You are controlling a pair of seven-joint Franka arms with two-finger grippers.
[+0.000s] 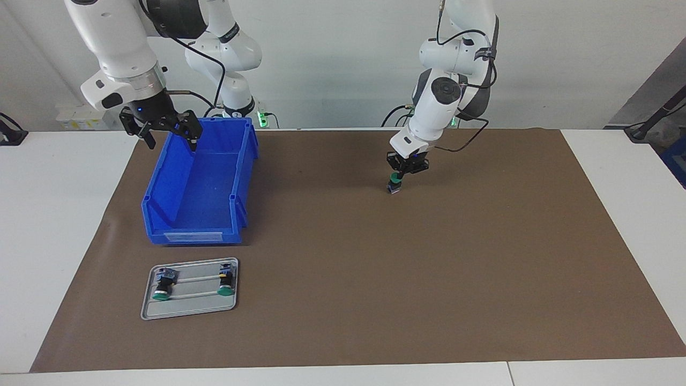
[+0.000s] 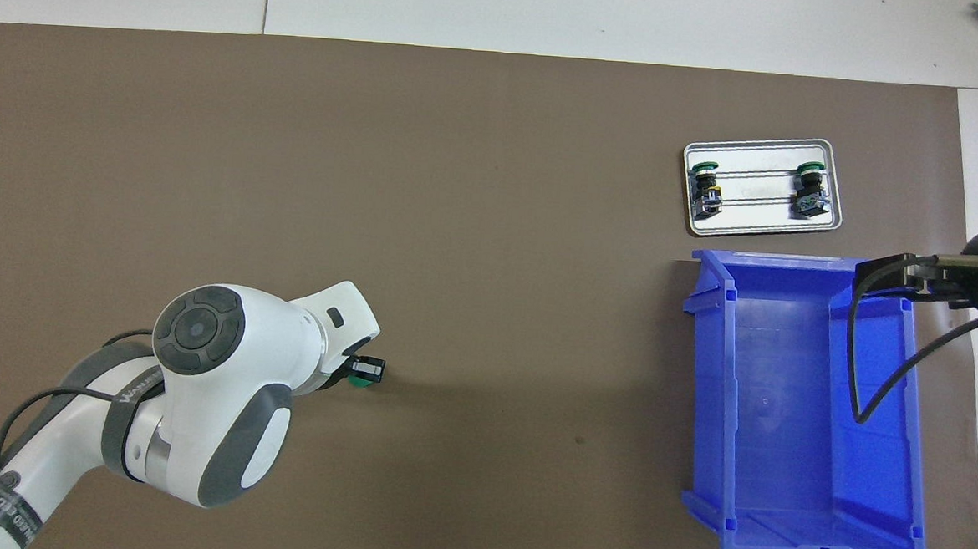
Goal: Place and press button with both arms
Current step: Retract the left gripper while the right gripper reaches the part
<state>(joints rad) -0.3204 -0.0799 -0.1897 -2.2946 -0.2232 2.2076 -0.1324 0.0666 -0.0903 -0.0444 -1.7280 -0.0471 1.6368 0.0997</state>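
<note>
Gripping the button (image 1: pixel 395 182) by its green cap, my left gripper (image 1: pixel 399 178) holds it base-down just over the brown mat (image 1: pixel 407 257). My right gripper (image 1: pixel 169 140) waits spread over the blue bin (image 1: pixel 199 201).

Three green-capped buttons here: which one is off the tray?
The button in the left gripper, shut on it over the bare brown mat. The other two buttons lie on their sides on the metal tray.

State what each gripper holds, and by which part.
Left gripper holds the button by its green-capped top, base hanging down. Right gripper, open over the blue bin, holds nothing.
</note>
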